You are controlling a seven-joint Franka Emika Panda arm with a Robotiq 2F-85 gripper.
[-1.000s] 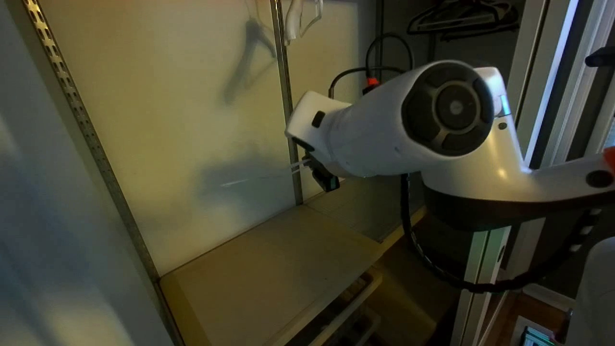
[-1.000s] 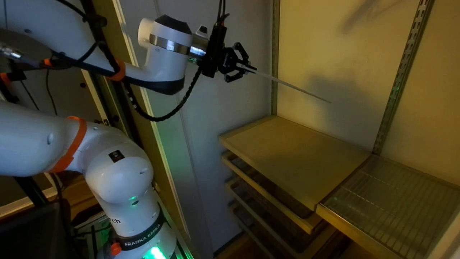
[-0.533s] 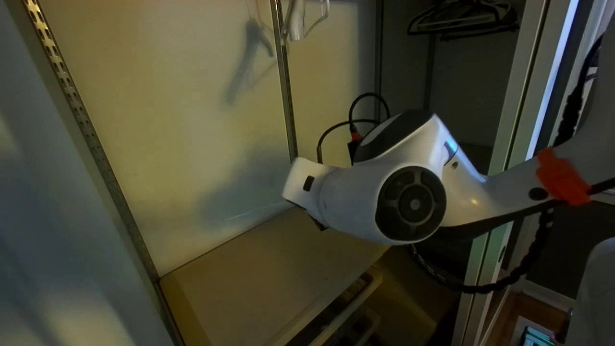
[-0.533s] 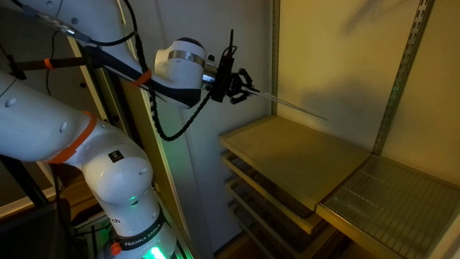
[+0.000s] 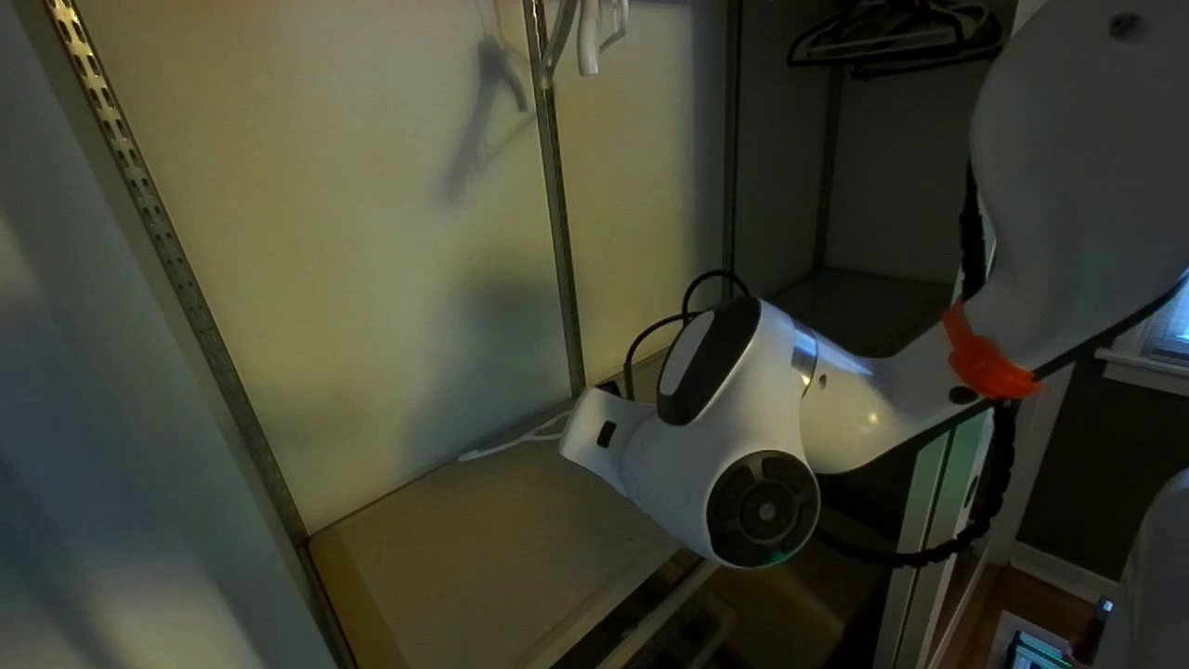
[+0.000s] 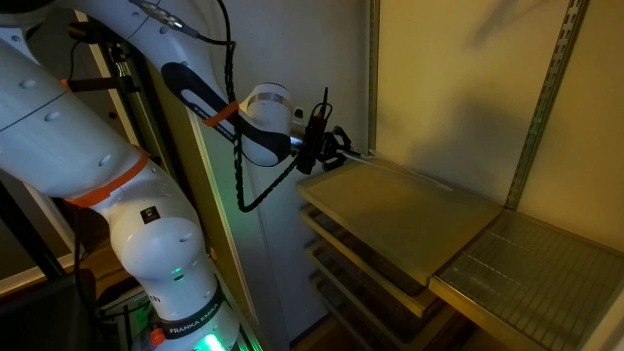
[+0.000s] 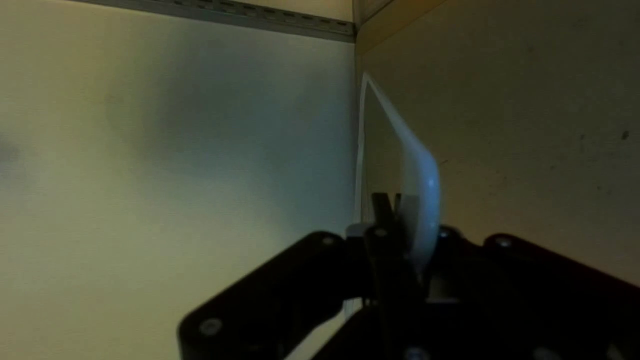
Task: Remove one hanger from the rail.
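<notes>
Above the flat tan wood-like tabletop [image 6: 399, 229], black metal-looking jaws clench a thin white plastic-looking triangular hanger [image 7: 427, 187] nearly level, presumably for laying down there.

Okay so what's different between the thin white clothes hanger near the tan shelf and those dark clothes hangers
The thin white clothes hanger is held low in the black pincer; the dark clothes hangers hang high, clear of it. The white one is by itself; the dark ones are bunched. All have open frames.
</notes>
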